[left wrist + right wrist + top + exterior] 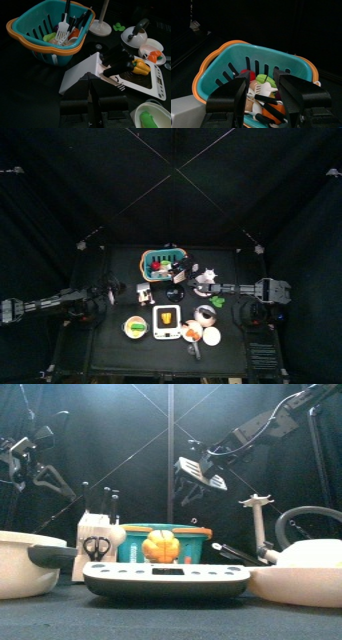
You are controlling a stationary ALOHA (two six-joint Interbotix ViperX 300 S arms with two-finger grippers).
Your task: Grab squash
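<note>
Top: squash (pixel 166 315) sits on the scale (pixel 166 333), mid-table, in front of the basket (pixel 166 259). Left arm (pixel 60 301) comes in from the left, right arm (pixel 257 288) from the right. Neither is over the scale.

Front: squash (pixel 163 544) is a lumpy orange-yellow piece, glossy, looks like moulded plastic, standing on the scale's flat black platform. Teal basket right behind it. My right gripper (pixel 199 474) hangs high, well above and behind the squash, nothing in it.

Left wrist: squash (pixel 140 66) on the scale, beside the white knife block (pixel 80 75). Basket is teal slotted plastic with an orange rim, full of utensils. Left gripper (pixel 93 107) is dark against dark here; I can't tell if its jaws are apart or together.

Right wrist: my jaws stand wide apart, empty, aimed at the basket (pixel 238 62), not the squash. Squash isn't in this view.

Step, as I read it: approach, no grasp begun. Next move calls for shifting forward from the basket to the scale, descending with jaws straddling the squash, closing on its narrower part. A smooth rounded shell could slip, so I'd centre it.
</note>
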